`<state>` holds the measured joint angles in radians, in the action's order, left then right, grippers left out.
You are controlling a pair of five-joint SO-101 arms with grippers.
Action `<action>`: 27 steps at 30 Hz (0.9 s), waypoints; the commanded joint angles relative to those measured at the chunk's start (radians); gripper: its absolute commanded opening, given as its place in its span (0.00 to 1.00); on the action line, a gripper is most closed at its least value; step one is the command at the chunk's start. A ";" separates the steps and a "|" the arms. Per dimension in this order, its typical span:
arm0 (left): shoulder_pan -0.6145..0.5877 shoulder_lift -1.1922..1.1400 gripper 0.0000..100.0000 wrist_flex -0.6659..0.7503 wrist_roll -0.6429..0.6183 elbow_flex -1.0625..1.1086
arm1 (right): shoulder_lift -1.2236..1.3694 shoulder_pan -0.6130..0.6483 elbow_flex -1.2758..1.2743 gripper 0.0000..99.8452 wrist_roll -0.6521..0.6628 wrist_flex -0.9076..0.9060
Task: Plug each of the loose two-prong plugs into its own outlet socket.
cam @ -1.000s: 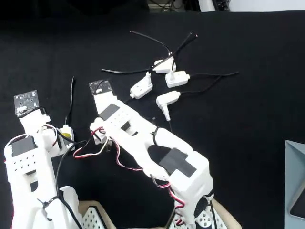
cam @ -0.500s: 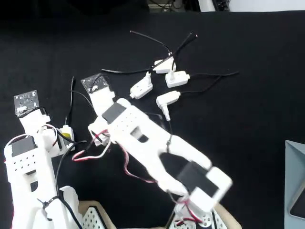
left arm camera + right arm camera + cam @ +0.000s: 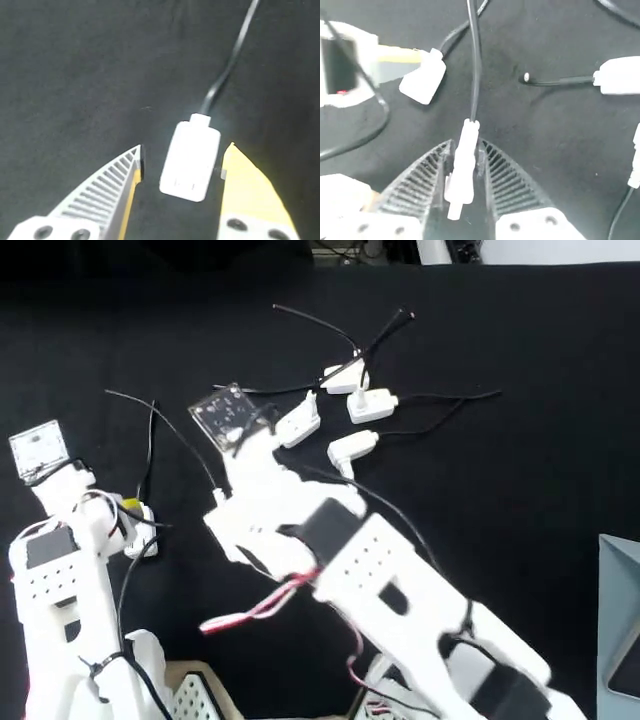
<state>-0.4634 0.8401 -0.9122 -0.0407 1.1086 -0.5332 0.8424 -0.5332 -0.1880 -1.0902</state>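
**Desk:** What has your left side got?

**Me:** My left pincer (image 3: 185, 147) is spread. A white block (image 3: 190, 160) lies on the black cloth (image 3: 75, 75) between its fingers. The yellow finger (image 3: 245, 185) sits just beside the block, and I cannot tell whether it touches. The ribbed finger (image 3: 107, 185) stands apart from it. The block's black cord (image 3: 235, 55) runs out past the tips.

**Desk:** And the right?

**Me:** My right pincer (image 3: 465, 145) is pressed together on a slim plug (image 3: 462, 170), which it pinches edge-on between its two ribbed fingers. The plug's cord (image 3: 475, 60) leads straight out ahead of the tips. Ahead of that pincer I also see the left one's yellow finger beside its white block.

**Desk:** The other loose pieces?

**Me:** They lie out beyond the right pincer, farther right on the cloth. From the high view I count four white pieces close together: one nearest (image 3: 297, 423), one far (image 3: 345, 378), one beside that (image 3: 370, 405) and an angled one (image 3: 352, 448). Their black cords cross each other. I cannot tell which are plugs and which are sockets.
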 commanded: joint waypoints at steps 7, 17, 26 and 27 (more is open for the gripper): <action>0.225 0.021 0.26 0.020 -0.051 -0.122 | -0.321 0.006 -0.130 0.01 0.098 0.015; 0.426 0.021 0.26 0.014 -0.149 -0.200 | -0.608 0.006 -0.315 0.01 0.190 0.018; 0.633 0.152 0.26 -0.025 -0.192 -0.216 | -0.648 0.006 -0.404 0.01 0.196 0.020; 0.653 0.190 0.26 -0.041 -0.192 -0.216 | -0.648 0.006 -0.404 0.01 0.195 0.020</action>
<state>0.1335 0.9383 -0.9244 -0.2248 0.9582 -1.1638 0.8424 -0.9413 0.0054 -1.0886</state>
